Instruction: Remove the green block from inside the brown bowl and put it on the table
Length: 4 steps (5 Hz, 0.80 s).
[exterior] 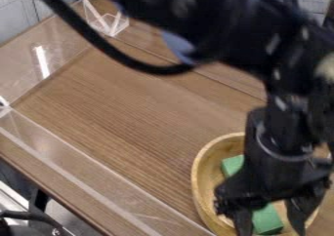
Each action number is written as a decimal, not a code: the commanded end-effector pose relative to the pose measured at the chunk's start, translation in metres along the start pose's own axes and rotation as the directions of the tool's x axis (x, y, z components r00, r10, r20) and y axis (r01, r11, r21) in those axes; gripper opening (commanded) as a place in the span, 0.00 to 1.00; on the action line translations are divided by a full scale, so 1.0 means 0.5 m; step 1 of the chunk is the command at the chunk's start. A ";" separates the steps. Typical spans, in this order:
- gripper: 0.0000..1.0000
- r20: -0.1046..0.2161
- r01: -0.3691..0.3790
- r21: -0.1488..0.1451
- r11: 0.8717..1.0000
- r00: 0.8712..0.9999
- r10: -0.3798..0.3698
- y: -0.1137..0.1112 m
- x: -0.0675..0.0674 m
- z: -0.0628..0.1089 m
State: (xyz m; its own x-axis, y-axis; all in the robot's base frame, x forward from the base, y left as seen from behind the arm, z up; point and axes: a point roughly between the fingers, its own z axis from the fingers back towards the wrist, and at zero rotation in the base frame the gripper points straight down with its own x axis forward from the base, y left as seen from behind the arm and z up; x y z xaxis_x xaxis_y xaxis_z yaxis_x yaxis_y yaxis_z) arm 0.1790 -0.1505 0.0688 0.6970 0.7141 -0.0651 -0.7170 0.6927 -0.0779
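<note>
Your gripper — jaws spread wide — hangs inside the brown bowl, straddling the green block; whether it touches the block is unclear.

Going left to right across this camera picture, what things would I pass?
Clear plastic wall → bare table → brown bowl → green block, with the gripper over it, jaws open.
</note>
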 end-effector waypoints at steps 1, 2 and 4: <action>1.00 0.003 -0.028 -0.052 0.998 1.000 0.028 -0.012 0.025 0.014; 1.00 0.000 -0.051 -0.059 0.997 0.999 0.051 -0.010 0.041 0.007; 1.00 -0.007 -0.086 -0.073 0.994 0.996 0.085 -0.012 0.065 -0.005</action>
State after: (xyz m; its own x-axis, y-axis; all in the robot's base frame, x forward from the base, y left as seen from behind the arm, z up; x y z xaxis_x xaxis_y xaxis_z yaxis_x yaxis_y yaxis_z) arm 0.2016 -0.1303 0.0575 0.6358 0.7676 -0.0811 -0.7711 0.6268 -0.1122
